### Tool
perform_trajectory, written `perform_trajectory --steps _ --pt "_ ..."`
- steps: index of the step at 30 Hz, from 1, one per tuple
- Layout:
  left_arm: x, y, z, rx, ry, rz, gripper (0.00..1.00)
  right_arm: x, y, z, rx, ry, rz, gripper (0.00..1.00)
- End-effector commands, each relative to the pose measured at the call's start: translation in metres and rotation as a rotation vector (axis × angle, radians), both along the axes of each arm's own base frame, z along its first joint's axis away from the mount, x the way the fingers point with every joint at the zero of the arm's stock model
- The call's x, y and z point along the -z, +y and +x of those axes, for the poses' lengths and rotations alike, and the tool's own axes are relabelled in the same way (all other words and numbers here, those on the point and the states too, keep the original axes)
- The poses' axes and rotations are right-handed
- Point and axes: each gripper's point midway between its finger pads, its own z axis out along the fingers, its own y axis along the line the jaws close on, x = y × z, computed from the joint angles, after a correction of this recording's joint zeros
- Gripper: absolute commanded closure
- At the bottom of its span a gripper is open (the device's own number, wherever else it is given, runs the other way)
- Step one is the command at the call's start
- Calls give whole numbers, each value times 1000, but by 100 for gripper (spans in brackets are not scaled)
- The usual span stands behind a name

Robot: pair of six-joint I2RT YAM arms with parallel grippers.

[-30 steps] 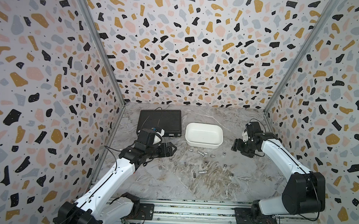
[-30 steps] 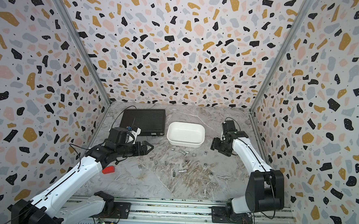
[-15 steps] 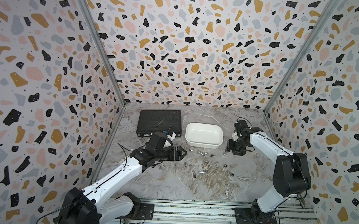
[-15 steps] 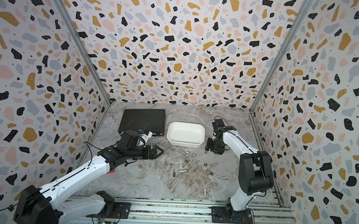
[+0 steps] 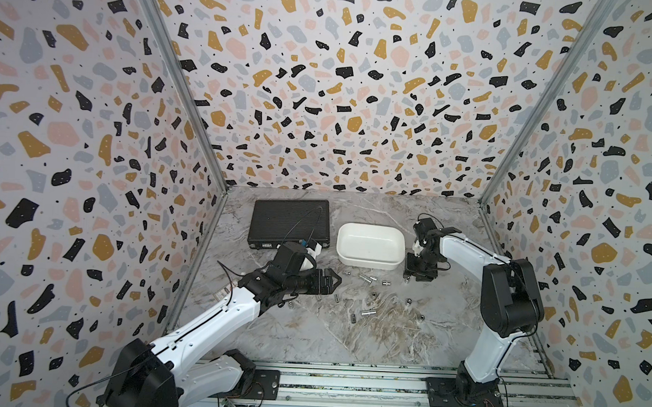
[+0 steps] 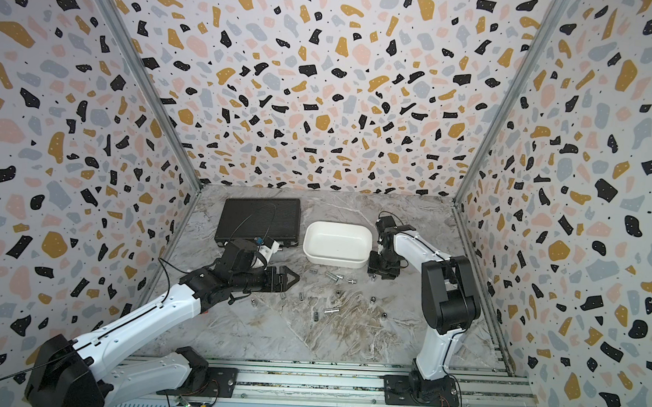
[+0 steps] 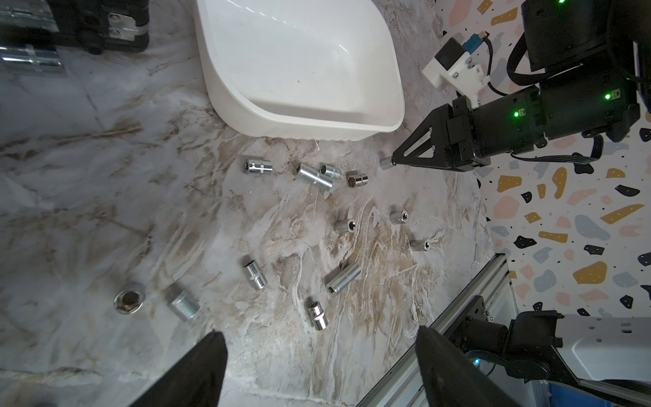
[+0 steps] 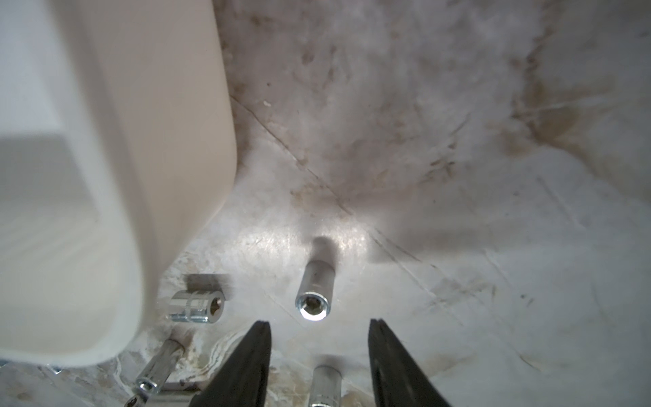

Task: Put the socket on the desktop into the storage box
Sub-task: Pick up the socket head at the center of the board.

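Right wrist view: shows right gripper partly open, empty, tips beside upright silver metal socket on grey-white marble desktop, by near-right corner of white plastic storage box; left gripper wide open, empty.

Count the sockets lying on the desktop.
13. Four sockets near the storage box, which holds none; one by the right pincer; three toward the right arm; five nearer the left pincer. Others may be hidden.

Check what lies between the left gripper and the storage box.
Scattered sockets lying on the desktop. The left wrist view shows them, past the open jaws of the left gripper, short of the storage box.
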Motion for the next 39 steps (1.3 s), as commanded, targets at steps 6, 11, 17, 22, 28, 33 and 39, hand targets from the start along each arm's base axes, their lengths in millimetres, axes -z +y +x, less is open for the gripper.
perform_trajectory --steps 6,11,17,22,28,33,39 --pt "-4 -1 1 -7 -31 -13 13 1 2 6 -5 7 -27 55" --pt "-3 0 0 -10 -30 -13 13 6 3 7 -6 14 -34 56" --pt "-3 0 -1 -7 -29 -13 14 11 6 8 -14 26 -39 59" --pt "-2 1 -2 -11 -30 -11 14 16 6 6 -14 37 -46 68" --pt "-3 1 -2 -11 -33 -13 14 16 5 4 -14 39 -50 84" --pt "-1 2 -2 -16 -32 -6 14 11 3 0 -17 30 -48 87" --pt "2 7 2 -51 -27 17 14 -10 0 -7 -31 -2 -46 87"
